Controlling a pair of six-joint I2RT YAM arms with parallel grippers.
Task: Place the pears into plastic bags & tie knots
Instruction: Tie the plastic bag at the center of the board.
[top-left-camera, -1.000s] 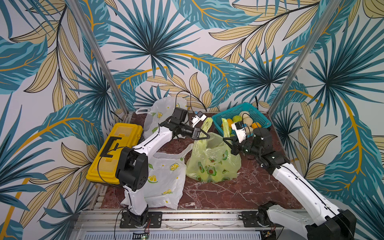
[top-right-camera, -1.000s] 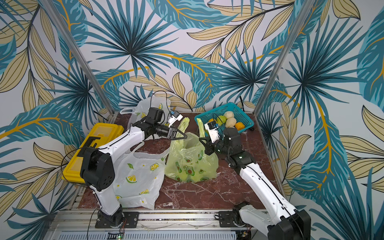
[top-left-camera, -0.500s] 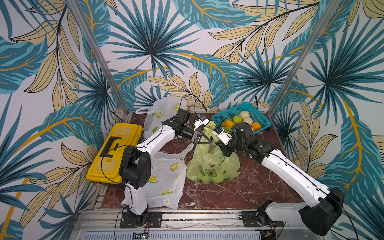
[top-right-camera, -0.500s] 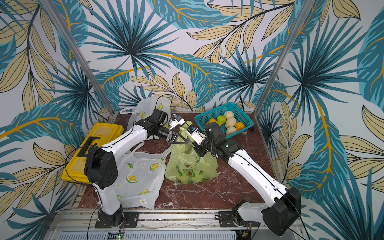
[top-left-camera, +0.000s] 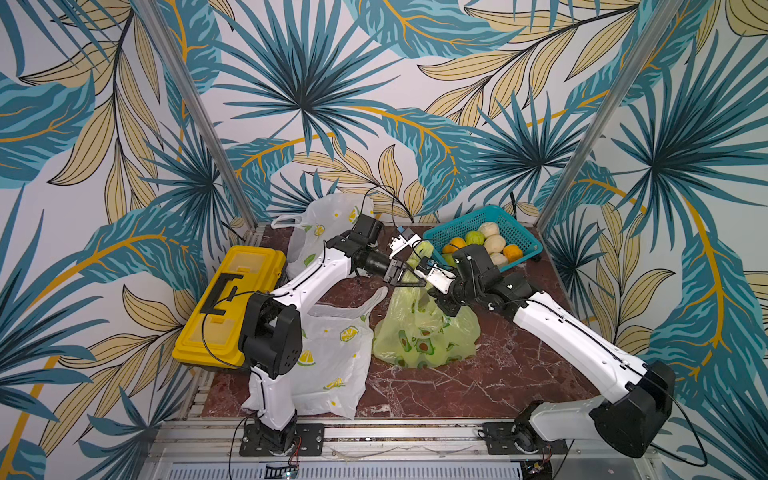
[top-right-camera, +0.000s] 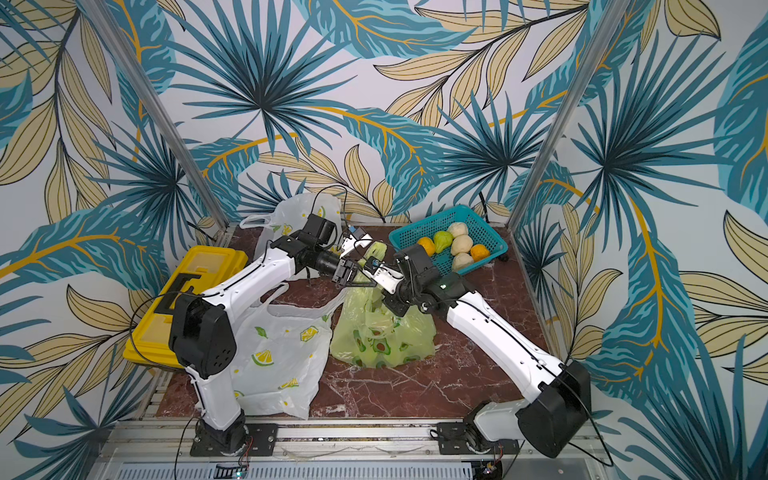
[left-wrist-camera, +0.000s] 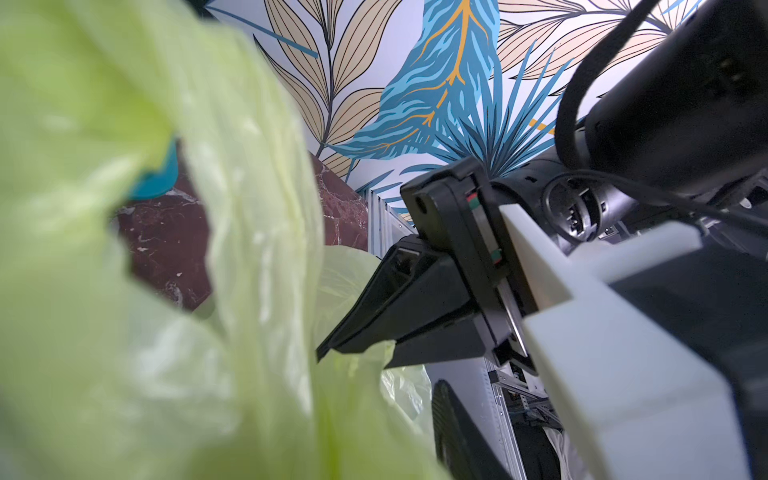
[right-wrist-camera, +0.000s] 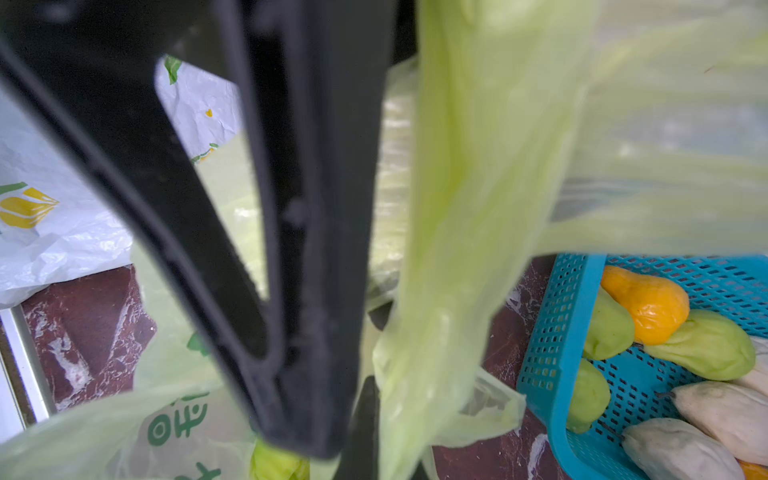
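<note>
1. Nearest the front edge of the dark red marbled worktop (top-left-camera: 490, 376), a white plastic bag (top-left-camera: 332, 357) printed with lemon slices is laid flat and crumpled. One loop handle is stretched toward the middle.
2. Just beside it, at the centre, a translucent light green bag (top-left-camera: 424, 336) printed with avocados is seen as a bulging heap. Its top is gathered upward into a narrow strand. What fills it cannot be made out.
3. Farther back on the right, a teal mesh basket (top-left-camera: 521, 235) is set near the wall. Pears (top-left-camera: 492, 243) are piled in it: cream, bright green and orange, roundish and lumpy.
4. At the back left, a second white lemon bag (top-left-camera: 328, 224) is slumped against the wall, just beyond a yellow toolbox (top-left-camera: 224, 299).
5. The left arm is raised from its base at the front left and stretched toward the centre. The left tool (top-left-camera: 394, 274) is held above the green bag's top. It is partly spread.
6. The right arm is angled in from the front right. The right tool (left-wrist-camera: 322, 355) is pressed together, with thin green plastic pinched at its tips, right beside the left tool.
</note>
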